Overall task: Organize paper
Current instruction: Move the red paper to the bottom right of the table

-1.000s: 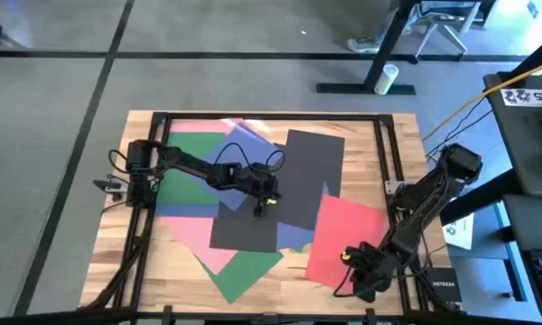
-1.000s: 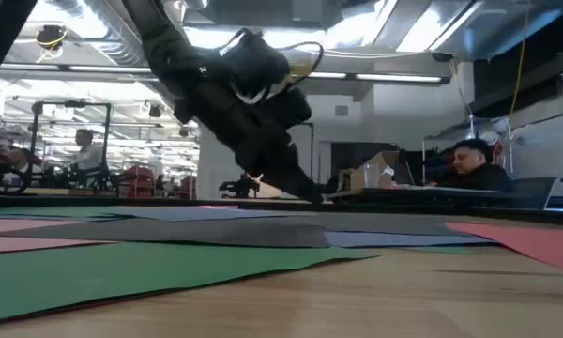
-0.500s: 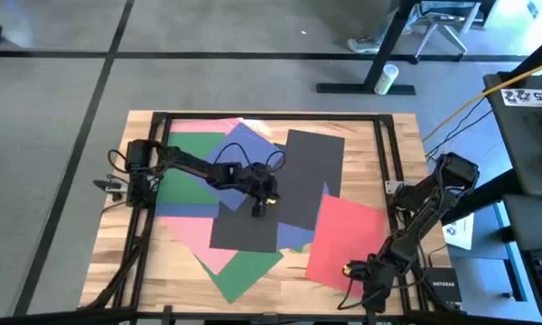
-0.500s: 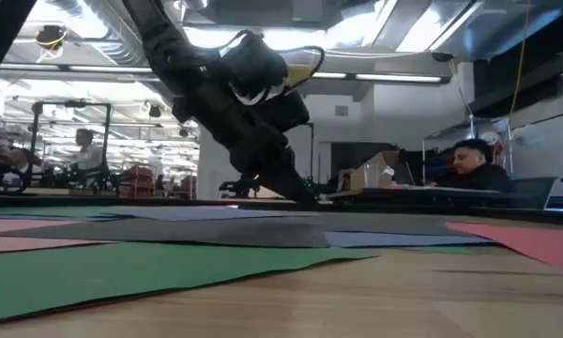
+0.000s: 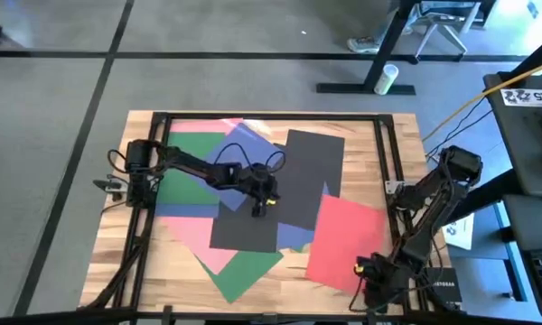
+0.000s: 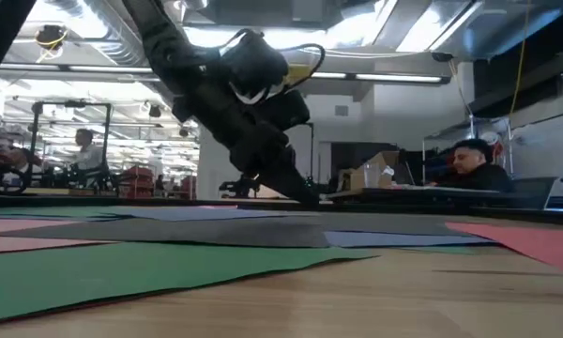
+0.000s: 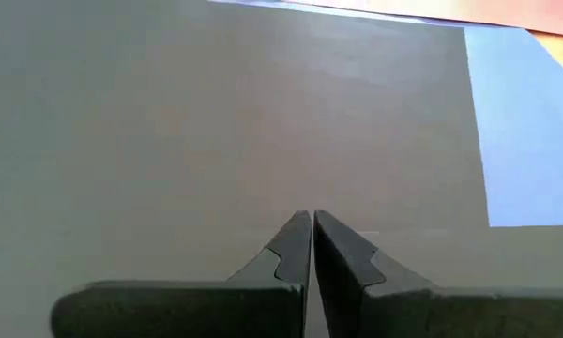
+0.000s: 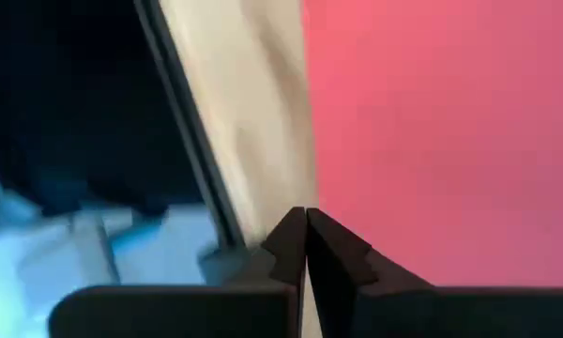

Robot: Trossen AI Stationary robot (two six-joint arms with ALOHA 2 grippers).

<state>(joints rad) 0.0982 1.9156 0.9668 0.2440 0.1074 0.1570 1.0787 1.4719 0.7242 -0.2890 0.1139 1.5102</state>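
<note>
Wooden table (image 5: pixel 154 275), flat matte paper (image 5: pixel 343 239), left gripper (image 5: pixel 258 209) above black sheet (image 5: pixel 303 176)

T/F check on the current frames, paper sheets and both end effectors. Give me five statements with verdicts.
1. The left end effector is over the black sheet. True.
2. The left end effector's fingers are spread wide. False: the left wrist view shows them together.
3. The red sheet lies toward the table's right side. True.
4. The right end effector is at the table's far edge. False: it sits at the near right, by the red sheet's edge.
5. The green sheet lies on top of the black sheet. False: the black sheet overlaps it.
</note>
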